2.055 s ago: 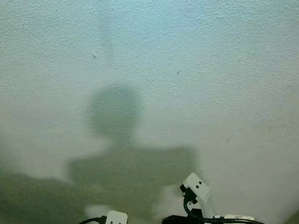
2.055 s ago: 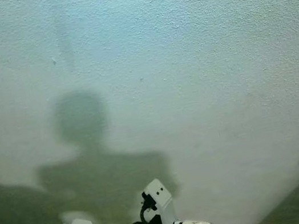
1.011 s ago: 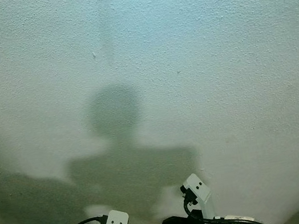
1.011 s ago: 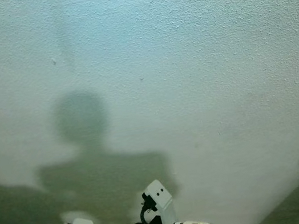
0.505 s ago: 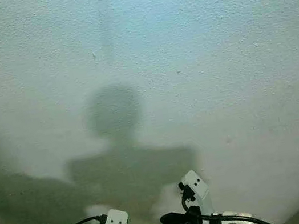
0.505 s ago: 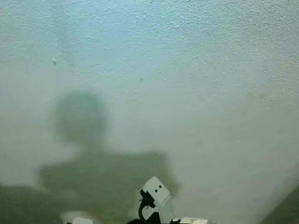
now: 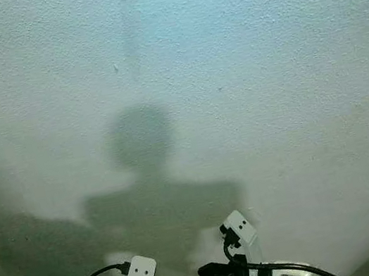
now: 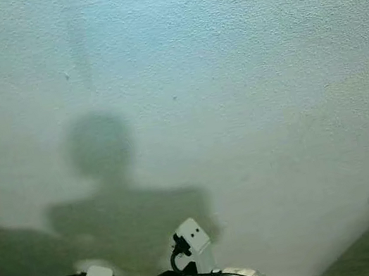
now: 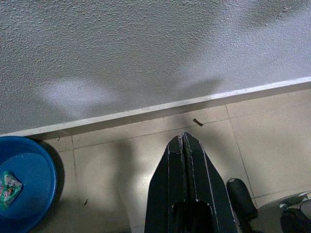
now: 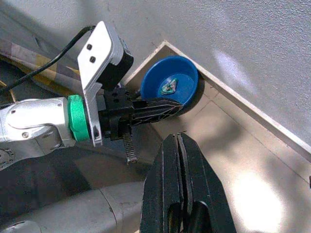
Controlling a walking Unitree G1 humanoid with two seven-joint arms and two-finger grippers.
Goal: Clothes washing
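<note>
A rough white plastered wall [image 7: 246, 84] took up nearly all of the head views, with the robot's own shadow cast on it, so the robot stood facing the wall at close range. No clothes were to be seen, and the washing itself appeared not yet begun; the step in hand looked like approach or search. The next move would likely call for a turn or bend toward the floor at the robot's left, where the basin sat.

Below the wall ran a pale skirting strip [image 9: 160, 109] and a floor of beige tiles [image 9: 121, 160]. On those tiles, in the corner, stood a round blue plastic basin [image 10: 170, 85] with a small green packet [image 10: 168, 87] lying inside it.

Both arms were held low and forward in front of the body. The left gripper [image 10: 160, 108] pointed toward the floor beside the basin, its two black fingers pressed together on nothing. The right gripper [image 10: 178, 145] hung beside it, fingers likewise closed and empty.
</note>
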